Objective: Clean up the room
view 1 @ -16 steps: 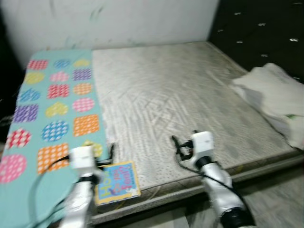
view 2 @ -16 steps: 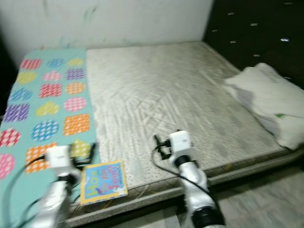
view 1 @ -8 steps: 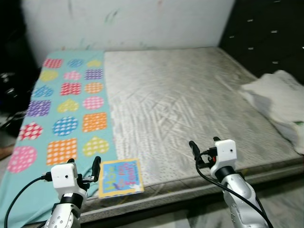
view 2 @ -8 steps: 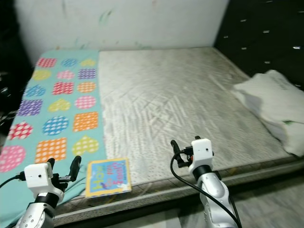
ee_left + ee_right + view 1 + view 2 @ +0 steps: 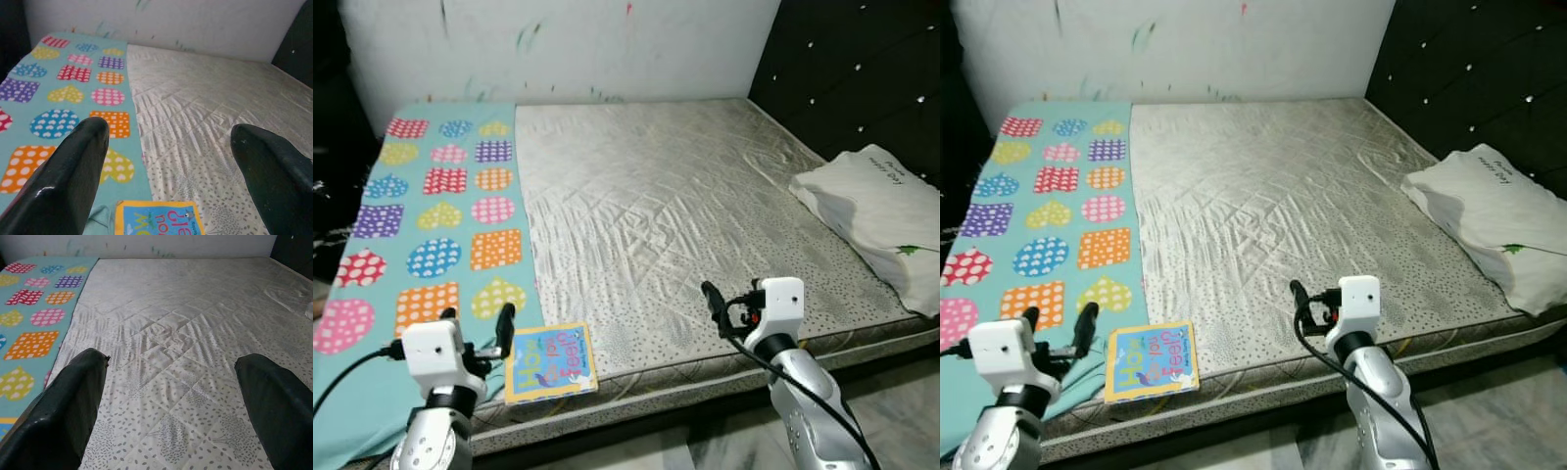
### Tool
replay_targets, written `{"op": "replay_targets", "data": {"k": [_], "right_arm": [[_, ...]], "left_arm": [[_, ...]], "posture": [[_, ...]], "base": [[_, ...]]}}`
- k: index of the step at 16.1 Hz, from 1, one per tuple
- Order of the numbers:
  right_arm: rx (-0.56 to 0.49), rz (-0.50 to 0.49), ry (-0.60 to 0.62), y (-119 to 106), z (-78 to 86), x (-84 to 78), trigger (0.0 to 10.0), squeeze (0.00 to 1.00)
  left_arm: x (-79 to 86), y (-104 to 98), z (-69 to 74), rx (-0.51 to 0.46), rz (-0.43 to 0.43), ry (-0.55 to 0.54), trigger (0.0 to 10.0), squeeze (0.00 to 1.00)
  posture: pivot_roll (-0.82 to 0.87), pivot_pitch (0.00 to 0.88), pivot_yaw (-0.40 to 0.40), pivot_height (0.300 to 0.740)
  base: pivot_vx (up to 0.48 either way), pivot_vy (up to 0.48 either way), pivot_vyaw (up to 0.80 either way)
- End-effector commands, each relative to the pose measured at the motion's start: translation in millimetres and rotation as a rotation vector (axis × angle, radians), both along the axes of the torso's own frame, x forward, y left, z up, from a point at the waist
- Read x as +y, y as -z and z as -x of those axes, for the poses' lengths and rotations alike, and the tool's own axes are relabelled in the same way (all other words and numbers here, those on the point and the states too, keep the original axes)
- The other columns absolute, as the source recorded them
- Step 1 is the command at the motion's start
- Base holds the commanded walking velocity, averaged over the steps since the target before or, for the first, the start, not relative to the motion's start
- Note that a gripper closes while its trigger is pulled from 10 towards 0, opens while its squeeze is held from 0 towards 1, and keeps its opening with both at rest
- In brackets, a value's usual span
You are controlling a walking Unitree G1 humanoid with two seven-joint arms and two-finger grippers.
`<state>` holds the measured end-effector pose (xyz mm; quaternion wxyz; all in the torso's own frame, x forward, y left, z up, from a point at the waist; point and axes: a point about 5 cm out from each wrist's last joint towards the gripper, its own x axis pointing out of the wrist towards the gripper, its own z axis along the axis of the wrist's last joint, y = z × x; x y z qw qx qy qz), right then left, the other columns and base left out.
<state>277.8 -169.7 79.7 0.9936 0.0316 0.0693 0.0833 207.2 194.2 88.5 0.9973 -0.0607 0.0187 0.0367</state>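
Observation:
A colourful children's book [image 5: 550,362] lies flat at the front edge of a bare grey mattress [image 5: 666,196], just beside a teal blanket [image 5: 431,215] printed with hearts, circles and squares. My left gripper [image 5: 477,325] hovers open just left of the book, over the blanket's front corner. In the left wrist view the book [image 5: 159,218] sits below the wide-spread fingers [image 5: 73,166]. My right gripper [image 5: 732,294] is open with nothing in it above the mattress's front edge, well right of the book. Through its fingers [image 5: 68,401] I see quilted mattress.
A white pillow [image 5: 881,211] lies at the bed's right side against a dark tufted headboard [image 5: 862,69]. A white, paint-marked wall [image 5: 568,44] runs behind the bed. Grey floor [image 5: 891,377] shows at the lower right.
The whole picture has shifted and sharpened, so the camera has moved. Both grippers have stayed open near the bed's front edge, and the book has kept its place.

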Motion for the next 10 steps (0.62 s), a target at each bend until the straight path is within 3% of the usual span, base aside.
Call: {"op": "replay_targets", "data": {"k": [1, 4, 6, 10], "right_arm": [[-0.023, -0.007, 0.032, -8.7, -4.6, -3.3, 10.0, 0.0], [-0.017, -0.017, 0.044, -11.0, -13.2, 0.8, 10.0, 0.0], [-0.032, -0.015, 0.042, -14.8, -18.7, 4.3, 10.0, 0.0], [-0.045, -0.022, 0.035, -16.6, -20.6, 10.5, 10.0, 0.0]], "left_arm": [[-1.3, -3.4, -3.4, -0.005, -0.008, -0.006, 10.0, 0.0], [-4.4, -9.6, -21.3, -0.035, -0.022, 0.0, 10.0, 0.0], [5.3, -15.7, -30.8, -0.05, -0.053, -0.021, 10.0, 0.0], [15.2, -14.8, -32.9, -0.041, -0.054, -0.034, 10.0, 0.0]], "posture": [[-0.03, 0.018, -0.102, 0.74], [-0.02, 0.005, -0.117, 0.74], [-0.01, 0.002, -0.114, 0.74], [-0.01, 0.0, -0.098, 0.74]], "base": [[0.0, 0.0, 0.0], [0.0, 0.0, 0.0], [0.0, 0.0, 0.0], [0.0, 0.0, 0.0]]}}
